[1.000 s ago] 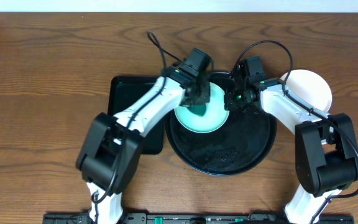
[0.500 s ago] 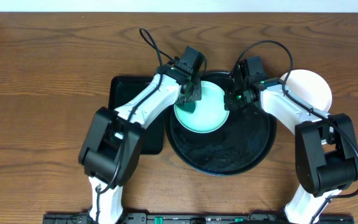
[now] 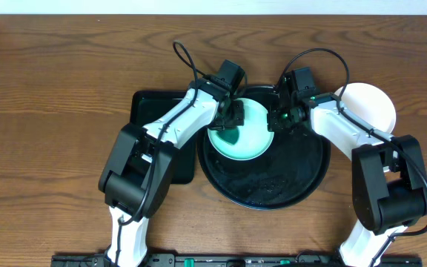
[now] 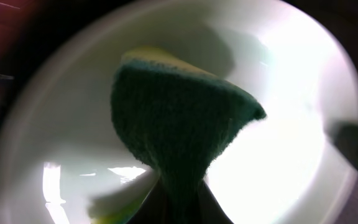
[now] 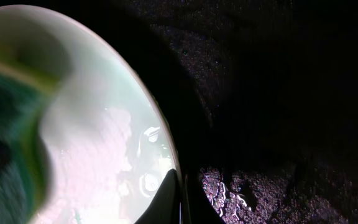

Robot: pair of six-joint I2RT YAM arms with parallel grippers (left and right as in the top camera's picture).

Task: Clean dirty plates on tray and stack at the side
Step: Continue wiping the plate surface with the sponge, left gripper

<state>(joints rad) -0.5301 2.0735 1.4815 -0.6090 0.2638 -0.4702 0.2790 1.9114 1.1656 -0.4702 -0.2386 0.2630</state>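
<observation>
Gripping a green sponge [image 4: 179, 124], the left hand [image 3: 232, 119] presses the plate [image 3: 252, 141].

Overhead view: bright, even light from above; sharp throughout. Soft, short shadows are cast under the arms onto the table [image 3: 50, 89]; speckled highlights are seen on the glossy tray [image 3: 273, 189].
Left wrist view: the plate [image 4: 278, 162] is blown out to white glare at lower right; the plate's rim is blurred and out of focus; the corners are darkened.
Right wrist view: dim, largely black; small wet glints are recorded near the plate's rim; 1 green smear at the left edge is unfocused.
</observation>
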